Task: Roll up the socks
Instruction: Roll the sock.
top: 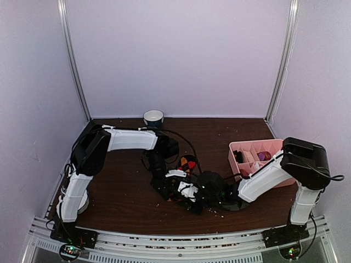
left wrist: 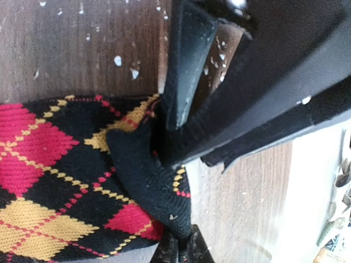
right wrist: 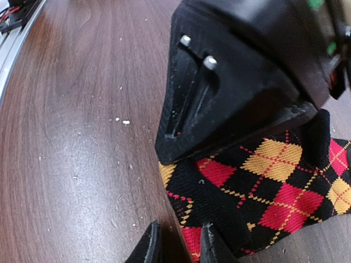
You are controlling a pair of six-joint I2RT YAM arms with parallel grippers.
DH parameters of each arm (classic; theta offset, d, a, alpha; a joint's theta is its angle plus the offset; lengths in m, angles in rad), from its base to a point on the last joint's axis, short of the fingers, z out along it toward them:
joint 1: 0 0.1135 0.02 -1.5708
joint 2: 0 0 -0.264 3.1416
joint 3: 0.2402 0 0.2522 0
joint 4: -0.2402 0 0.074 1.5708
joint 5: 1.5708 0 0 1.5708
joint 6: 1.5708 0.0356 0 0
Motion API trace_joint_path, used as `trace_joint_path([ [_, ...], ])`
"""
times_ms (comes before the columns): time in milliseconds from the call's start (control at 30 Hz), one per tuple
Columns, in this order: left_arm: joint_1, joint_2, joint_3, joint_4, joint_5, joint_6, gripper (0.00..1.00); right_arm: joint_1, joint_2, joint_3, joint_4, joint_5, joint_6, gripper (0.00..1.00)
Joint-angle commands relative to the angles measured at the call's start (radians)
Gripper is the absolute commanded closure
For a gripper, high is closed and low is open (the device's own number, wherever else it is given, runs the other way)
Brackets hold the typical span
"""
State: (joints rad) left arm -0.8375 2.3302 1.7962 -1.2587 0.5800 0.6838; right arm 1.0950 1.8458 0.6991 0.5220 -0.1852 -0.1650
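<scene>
At the middle of the table (top: 120, 203), we see the argyle sock (top: 187, 163) lying on the dark wood. Its black cloth is crossed with red and yellow diamonds, and both arms bend in over it from either side. The left gripper (left wrist: 178, 247) is clenched on a raised fold of the sock's black cloth, which runs from the flat part straight into the closed fingertips. The right gripper (right wrist: 179, 235) sits at the sock's edge with its two fingers a little apart and the hem between them. A strip of bare wood shows between one finger and the cloth, so we cannot tell whether it is pinching or merely straddling. The two grippers are just beside each other, each filling the top of the other's wrist view. Pale specks (left wrist: 118, 60) dot the wood. To the right stands a pink box (top: 255, 143) with compartments, and at the back a cup (top: 153, 117).
</scene>
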Motion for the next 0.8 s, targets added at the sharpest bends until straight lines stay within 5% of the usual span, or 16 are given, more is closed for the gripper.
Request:
trace_joint_path([
  [0,0.003,-0.008,0.004,0.012,-0.024,0.004,0.94,-0.004,-0.008,0.029,-0.074,0.000,-0.039,0.75],
  [200,0.002,0.022,0.015,0.004,-0.023,0.005,1.00,-0.001,-0.038,0.004,-0.023,0.034,-0.096,0.61],
  [767,0.003,0.050,0.029,-0.040,-0.013,0.032,1.00,-0.024,0.043,0.103,-0.036,0.001,-0.175,0.59],
])
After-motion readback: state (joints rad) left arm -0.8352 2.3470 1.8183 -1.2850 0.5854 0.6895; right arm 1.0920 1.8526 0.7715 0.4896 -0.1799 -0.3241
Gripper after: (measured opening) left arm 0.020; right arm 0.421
